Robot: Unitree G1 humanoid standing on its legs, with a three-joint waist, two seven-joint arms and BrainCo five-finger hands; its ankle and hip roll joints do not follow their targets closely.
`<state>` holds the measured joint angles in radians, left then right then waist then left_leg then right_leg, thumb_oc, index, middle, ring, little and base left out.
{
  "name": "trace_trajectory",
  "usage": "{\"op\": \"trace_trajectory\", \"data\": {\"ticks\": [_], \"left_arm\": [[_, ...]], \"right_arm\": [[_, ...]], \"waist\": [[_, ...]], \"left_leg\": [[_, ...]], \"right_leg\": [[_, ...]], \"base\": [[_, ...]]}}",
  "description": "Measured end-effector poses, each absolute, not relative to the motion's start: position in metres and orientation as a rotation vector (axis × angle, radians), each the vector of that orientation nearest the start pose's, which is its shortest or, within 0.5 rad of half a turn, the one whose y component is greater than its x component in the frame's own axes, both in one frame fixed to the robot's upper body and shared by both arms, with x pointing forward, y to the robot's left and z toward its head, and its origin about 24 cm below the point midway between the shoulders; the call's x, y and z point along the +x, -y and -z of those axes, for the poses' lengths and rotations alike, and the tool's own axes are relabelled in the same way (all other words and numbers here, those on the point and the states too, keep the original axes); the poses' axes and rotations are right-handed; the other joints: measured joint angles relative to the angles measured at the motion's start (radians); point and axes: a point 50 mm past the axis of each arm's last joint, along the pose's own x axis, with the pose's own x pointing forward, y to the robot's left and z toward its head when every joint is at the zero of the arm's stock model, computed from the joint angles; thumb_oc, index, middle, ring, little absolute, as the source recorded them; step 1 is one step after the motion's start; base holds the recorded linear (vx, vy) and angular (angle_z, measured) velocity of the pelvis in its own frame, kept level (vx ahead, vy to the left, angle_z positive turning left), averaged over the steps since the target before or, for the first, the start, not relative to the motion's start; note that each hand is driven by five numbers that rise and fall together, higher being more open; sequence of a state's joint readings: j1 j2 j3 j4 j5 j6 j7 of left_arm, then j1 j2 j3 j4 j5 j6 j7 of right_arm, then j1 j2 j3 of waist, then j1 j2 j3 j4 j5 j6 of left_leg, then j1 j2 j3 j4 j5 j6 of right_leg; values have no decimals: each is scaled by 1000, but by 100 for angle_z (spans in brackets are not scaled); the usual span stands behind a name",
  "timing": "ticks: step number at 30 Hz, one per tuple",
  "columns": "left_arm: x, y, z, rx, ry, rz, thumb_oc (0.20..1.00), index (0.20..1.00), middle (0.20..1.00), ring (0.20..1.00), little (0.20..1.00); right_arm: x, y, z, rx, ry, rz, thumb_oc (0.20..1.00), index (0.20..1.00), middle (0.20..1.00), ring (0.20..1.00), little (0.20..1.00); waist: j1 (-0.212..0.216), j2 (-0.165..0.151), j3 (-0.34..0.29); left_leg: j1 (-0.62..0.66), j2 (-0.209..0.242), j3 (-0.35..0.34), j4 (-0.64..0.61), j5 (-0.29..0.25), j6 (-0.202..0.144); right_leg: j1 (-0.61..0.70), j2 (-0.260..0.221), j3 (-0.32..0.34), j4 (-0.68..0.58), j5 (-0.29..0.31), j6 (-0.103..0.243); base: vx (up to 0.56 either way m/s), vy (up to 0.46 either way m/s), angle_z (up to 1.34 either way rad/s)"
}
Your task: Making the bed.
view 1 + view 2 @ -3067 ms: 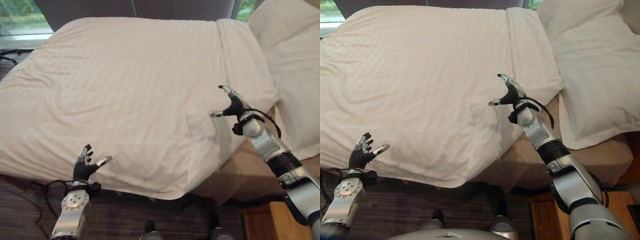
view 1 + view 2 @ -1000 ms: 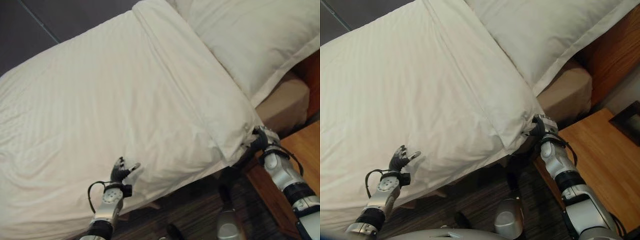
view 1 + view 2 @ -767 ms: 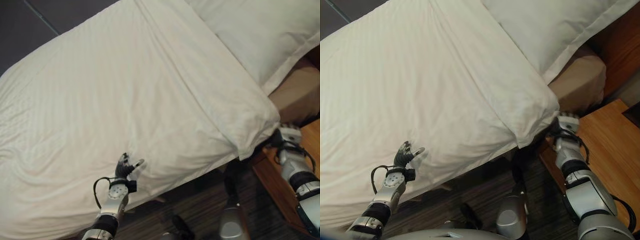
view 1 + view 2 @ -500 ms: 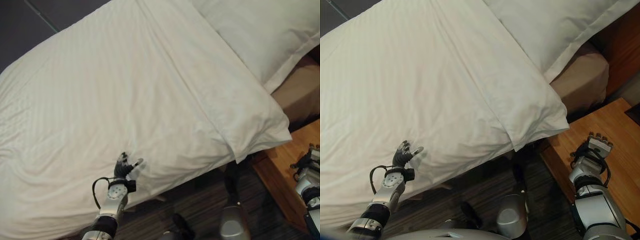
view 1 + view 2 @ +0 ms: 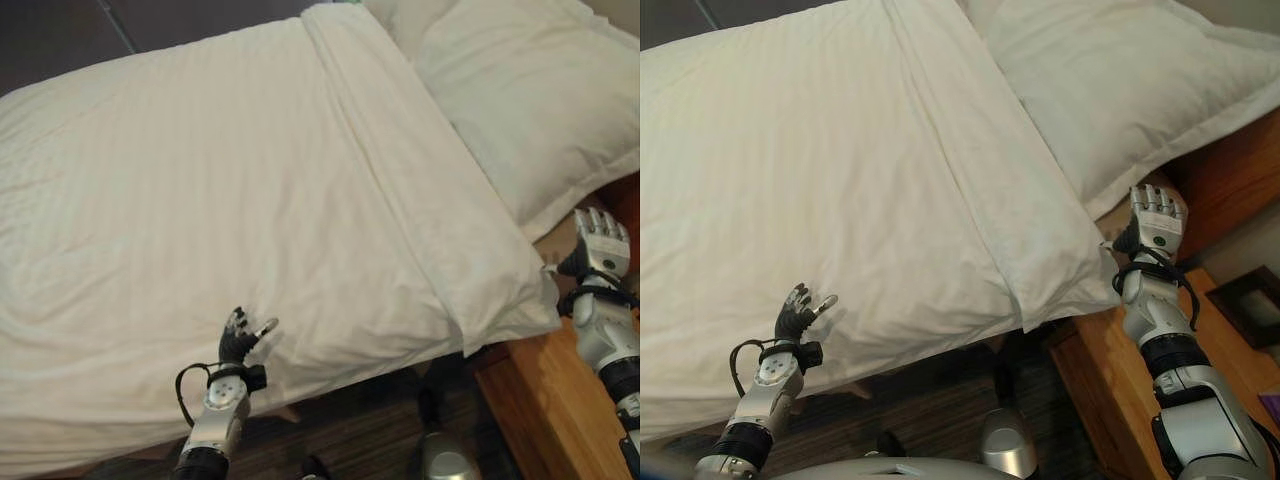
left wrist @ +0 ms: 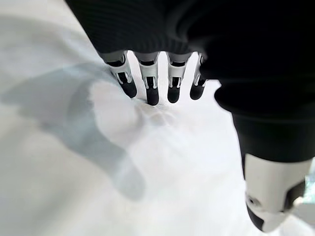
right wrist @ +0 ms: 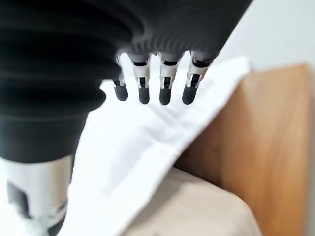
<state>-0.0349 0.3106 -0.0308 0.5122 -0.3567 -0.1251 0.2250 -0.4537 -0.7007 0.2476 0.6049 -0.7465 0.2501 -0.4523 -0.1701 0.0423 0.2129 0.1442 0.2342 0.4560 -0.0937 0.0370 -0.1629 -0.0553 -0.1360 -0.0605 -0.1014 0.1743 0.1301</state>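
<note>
bedroom, seen from the near side of a bed (image 5: 60,470) with dark flooring below and a wooden nightstand (image 5: 1110,390) at the robot's right.

- duvet (image 5: 200,200): white, faintly striped, spread over nearly the whole bed; folded top band (image 5: 400,180) runs across just below the pillows; near corner (image 5: 1080,290) hangs over the bed's edge beside the nightstand. mild creases along the near edge, otherwise flat.
- pillows (image 5: 1120,90): white, at the head end, lying past the folded band; tan sheet (image 7: 197,206) shows beneath their overhanging edge.
- left hand (image 5: 240,345): fingers spread and relaxed, holding nothing, raised at the duvet's near edge; own wrist view shows fingertips (image 6: 152,96) just above or touching the cloth, contact cannot be told.
- right hand (image 5: 1155,220): fingers straight and together, empty, lifted upright just beside the hanging corner and under the pillow edge.

change noted: a second ago the right hand was tucked against the duvet corner as if gripping it; half a second ago it had dropped away over the nightstand; now it is raised again near the pillow, free of the cloth. the corner lies a little further over the edge than before. the camera has also swung, so the whole bed sits differently in view; that is no move of the bedding. left hand moved sideways and a little lower.

judgement: the corner pull looks finished and released; the duvet reads as largely straightened, with near-edge creases and pillow placement likely remaining.
</note>
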Motion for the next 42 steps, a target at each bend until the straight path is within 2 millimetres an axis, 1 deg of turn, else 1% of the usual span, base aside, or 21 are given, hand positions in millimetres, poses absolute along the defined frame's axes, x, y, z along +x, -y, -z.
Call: {"op": "trace_trajectory", "data": {"ticks": [4, 5, 7, 11, 13, 14, 15, 19, 20, 23, 25, 26, 28, 30, 34, 35, 36, 37, 38, 39, 42], "left_arm": [[227, -243, 36, -72, -322, -357, 1000, 1000, 1000, 1000, 1000], [227, -240, 37, -164, -320, -387, 1000, 1000, 1000, 1000, 1000], [227, -235, 39, -207, -326, -383, 1000, 1000, 1000, 1000, 1000], [238, -201, 41, -366, -333, -314, 1000, 1000, 1000, 1000, 1000], [247, -180, 37, -432, -328, -237, 1000, 1000, 1000, 1000, 1000], [253, -163, 33, -472, -321, -181, 1000, 1000, 1000, 1000, 1000], [257, -161, 29, -494, -309, -172, 1000, 1000, 1000, 1000, 1000], [284, -123, -3, -659, -229, -40, 1000, 1000, 1000, 1000, 1000], [294, -104, -24, -757, -163, 42, 1000, 1000, 1000, 1000, 1000], [296, -78, -45, -863, -101, 186, 1000, 1000, 1000, 1000, 1000], [295, -71, -46, -914, -108, 222, 1000, 1000, 1000, 1000, 1000], [295, -69, -47, -971, -107, 235, 1000, 1000, 1000, 1000, 1000], [297, -71, -50, -1043, -94, 245, 1000, 1000, 1000, 1000, 1000], [300, -69, -55, -1082, -72, 250, 1000, 1000, 1000, 1000, 1000], [318, -60, -96, -1188, 71, 315, 1000, 1000, 1000, 1000, 1000], [324, -55, -127, -1239, 185, 362, 602, 602, 602, 602, 602], [325, -52, -141, -1253, 230, 397, 523, 523, 523, 523, 523], [324, -48, -157, -1270, 286, 439, 200, 200, 200, 200, 200], [319, -46, -180, -1301, 381, 498, 200, 200, 200, 200, 200], [318, -44, -189, -1311, 416, 522, 200, 200, 200, 200, 200], [324, -38, -194, -1295, 418, 511, 200, 200, 200, 200, 200]], "right_arm": [[319, 302, -92, -1558, -59, 482, 1000, 1000, 1000, 1000, 1000], [321, 293, -88, -1509, -49, 465, 1000, 1000, 1000, 1000, 1000], [323, 285, -83, -1478, -37, 433, 1000, 1000, 1000, 1000, 1000], [326, 251, -64, -1379, -12, 317, 1000, 1000, 1000, 1000, 1000], [328, 224, -51, -1225, -27, 230, 1000, 1000, 1000, 1000, 1000], [327, 211, -45, -1113, -41, 184, 696, 696, 696, 696, 696], [326, 205, -42, -1018, -54, 176, 203, 203, 203, 203, 203], [320, 162, -23, -568, -134, 77, 200, 200, 200, 200, 200], [312, 148, -12, -390, -177, 32, 200, 200, 200, 200, 200], [301, 127, 3, -139, -249, -49, 200, 200, 200, 200, 200], [300, 120, 2, -5, -253, -74, 200, 200, 200, 200, 200], [301, 115, -1, 146, -238, -76, 200, 200, 200, 200, 200], [302, 108, -6, 314, -207, -82, 200, 200, 200, 200, 200], [303, 104, -9, 403, -190, -79, 200, 200, 200, 200, 200], [315, 100, -29, 575, -93, -60, 200, 200, 200, 200, 200], [322, 100, -41, 628, -41, -54, 200, 200, 200, 200, 200], [326, 101, -47, 636, -20, -55, 200, 200, 200, 200, 200], [329, 100, -53, 650, 3, -60, 200, 200, 200, 200, 200], [335, 101, -64, 683, 52, -62, 200, 200, 200, 200, 200], [338, 102, -72, 692, 80, -61, 200, 200, 200, 200, 200], [351, 100, -102, 719, 178, -77, 200, 200, 200, 200, 200]], "waist": [[9, -15, -25], [8, -23, -39], [7, -28, -52], [-5, -42, -72], [-20, -51, -79], [-34, -55, -82], [-39, -55, -83], [-78, -60, -90], [-84, -60, -90], [-101, -57, -92], [-105, -56, -92], [-105, -56, -92], [-103, -55, -92], [-103, -52, -92], [-107, -36, -82], [-107, -25, -69], [-106, -22, -58], [-105, -17, -43], [-104, -11, -25], [-102, -8, -12], [-102, -7, 51]], "left_leg": [[5, 1, -6, -4, 0, 0], [5, 2, -7, -5, 0, 0], [5, 4, -7, -5, -1, 0], [5, 5, -10, -5, -1, 1], [3, 5, -11, -5, 1, 1], [2, 5, -8, -5, 1, 1], [1, 5, -10, -5, 1, 1], [6, 7, -2, -5, 2, -5], [12, 8, 3, -5, 1, -7], [15, 11, 9, -5, -1, -9], [16, 13, 14, 0, -1, -9], [16, 16, 17, 0, 0, -9], [15, 21, 17, 0, 0, -10], [11, 22, 17, 0, 1, -12], [-45, 10, 11, 0, 11, -9], [-68, 3, 13, 0, 13, -7], [-75, 1, 14, 0, 15, -7], [-79, 1, 18, 0, 16, -6], [-100, 2, 22, 0, 19, -7], [-110, 2, 23, 0, 21, -6], [-133, 8, 22, 1, 32, -9]], "right_leg": [[11, -1, -7, 0, -3, 0], [12, 0, -11, 0, -8, -1], [11, 1, -11, -1, -10, 1], [12, 2, -11, -1, -10, 1], [11, 3, -10, 0, -10, 0], [8, 3, -7, -1, -9, -1], [9, 3, -7, 0, -9, -1], [6, 8, 3, 0, -9, -1], [6, 12, 10, 0, -9, -1], [7, 14, 13, 0, -8, -2], [5, 17, 15, 0, -7, -4], [4, 20, 15, 0, -8, -4], [4, 23, 15, 0, -11, -2], [0, 24, 15, 0, -12, -3], [-57, 15, 18, 2, -1, -4], [-82, 8, 22, 1, 5, -3], [-90, 7, 24, 2, 9, -4], [-95, 7, 27, 2, 13, -3], [-118, 9, 31, 2, 16, -4], [-129, 9, 31, 2, 18, -5], [-154, 18, 30, 2, 29, -16]], "base": [[5, -3, 5], [1, -10, 3], [0, 0, 0], [0, 0, 0], [0, 0, 0], [0, 0, 0], [35, 1, -5], [27, -3, -7], [23, -12, -14], [13, -5, -6], [18, -8, -4], [13, -14, -4], [-47, -4, 0], [-59, 10, 3], [-74, 7, 1], [-92, -13, -7], [-98, -36, -9], [-95, -38, -10], [-101, -51, -7], [-86, -47, -5], [-65, -48, -1]]}}
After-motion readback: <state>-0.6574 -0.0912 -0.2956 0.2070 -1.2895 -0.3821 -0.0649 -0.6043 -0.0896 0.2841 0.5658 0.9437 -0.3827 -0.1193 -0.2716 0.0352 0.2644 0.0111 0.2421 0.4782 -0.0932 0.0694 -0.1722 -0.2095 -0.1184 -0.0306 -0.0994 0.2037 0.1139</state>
